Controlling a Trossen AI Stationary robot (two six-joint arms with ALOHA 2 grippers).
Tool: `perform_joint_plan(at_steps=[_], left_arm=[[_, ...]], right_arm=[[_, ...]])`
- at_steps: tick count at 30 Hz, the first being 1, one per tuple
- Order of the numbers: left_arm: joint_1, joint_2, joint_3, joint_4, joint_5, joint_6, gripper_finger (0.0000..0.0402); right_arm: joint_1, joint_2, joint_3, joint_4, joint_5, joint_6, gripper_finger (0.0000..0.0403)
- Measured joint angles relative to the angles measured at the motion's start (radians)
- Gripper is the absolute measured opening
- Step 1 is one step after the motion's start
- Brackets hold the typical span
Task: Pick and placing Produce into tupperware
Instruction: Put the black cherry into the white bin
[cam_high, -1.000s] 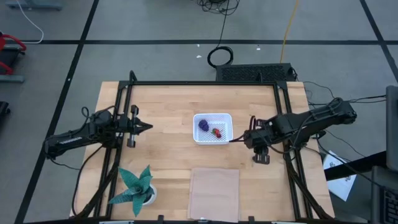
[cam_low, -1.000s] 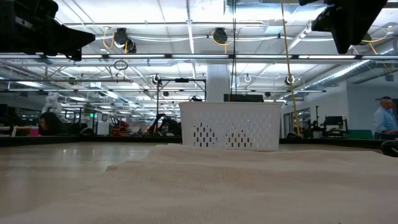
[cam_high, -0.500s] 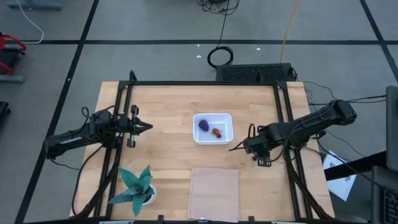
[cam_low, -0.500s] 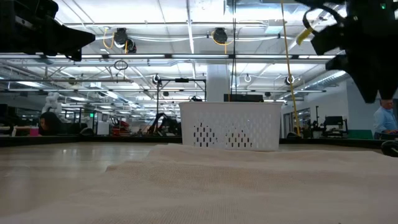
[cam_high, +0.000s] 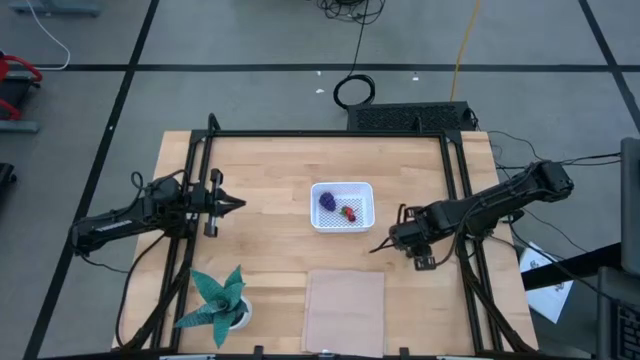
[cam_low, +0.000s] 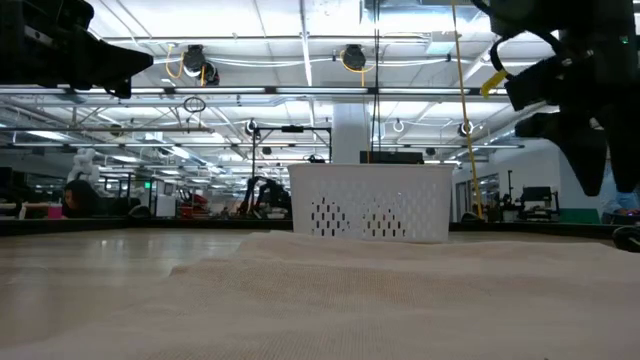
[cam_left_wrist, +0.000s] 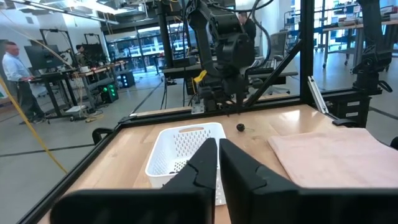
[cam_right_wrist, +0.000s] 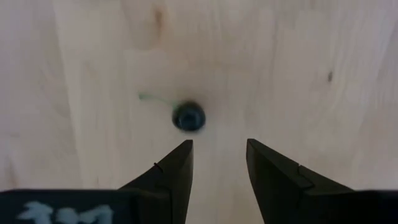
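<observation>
The wooden counter is bare along its far edge and across its left-centre. A teal potted plant stands at the near left corner and a flat pinkish sheet lies against the near edge.

The white tupperware sits near the counter's centre, slightly toward the right edge. It holds the purple lump and the red piece, lying close together.

A small dark ball with a thin stem lies on bare wood between the tupperware and the right edge, apart from the container. It also shows in the left wrist view, just in front of the right arm.

The right gripper is low over the counter, close to the tupperware's near right corner, jaws parted and empty, the ball just ahead of the tips. Against one second ago it has moved from beside the tupperware's right wall toward the near edge.

The left gripper waits near the left edge, jaws clenched on nothing, position unchanged
</observation>
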Motion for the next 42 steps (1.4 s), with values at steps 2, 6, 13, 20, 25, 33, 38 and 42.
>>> perform_joint_plan(at_steps=[2, 6, 13, 20, 25, 33, 38, 42], left_arm=[[0.0, 0.0, 0.0, 0.0, 0.0, -0.001, 0.0025], [0.0, 0.0, 0.0, 0.0, 0.0, -0.001, 0.0022], [0.0, 0.0, 0.0, 0.0, -0.006, -0.001, 0.0003], [0.0, 0.0, 0.0, 0.0, -0.006, -0.001, 0.0018], [0.0, 0.0, 0.0, 0.0, -0.006, -0.001, 0.0025], [0.0, 0.0, 0.0, -0.001, -0.007, 0.0, 0.0006], [0.0, 0.0, 0.0, -0.001, -0.007, 0.0, 0.0006], [0.0, 0.0, 0.0, -0.001, -0.007, 0.0, 0.002]], right_arm=[[0.004, 0.0, 0.0, 0.029, -0.001, -0.03, 0.0141], [0.023, 0.0, 0.0, 0.064, -0.001, -0.094, 0.0141], [0.065, 0.0, 0.0, 0.103, -0.001, -0.135, 0.0141], [0.095, 0.0, 0.0, 0.138, 0.0, -0.143, 0.0141], [0.111, 0.0, 0.0, 0.155, 0.002, -0.161, 0.0141], [0.11, 0.0, -0.075, 0.233, 0.004, -0.158, 0.0141], [0.109, 0.0, -0.093, 0.231, 0.004, -0.149, 0.0141], [0.108, 0.0, -0.108, 0.232, 0.004, -0.131, 0.0141]])
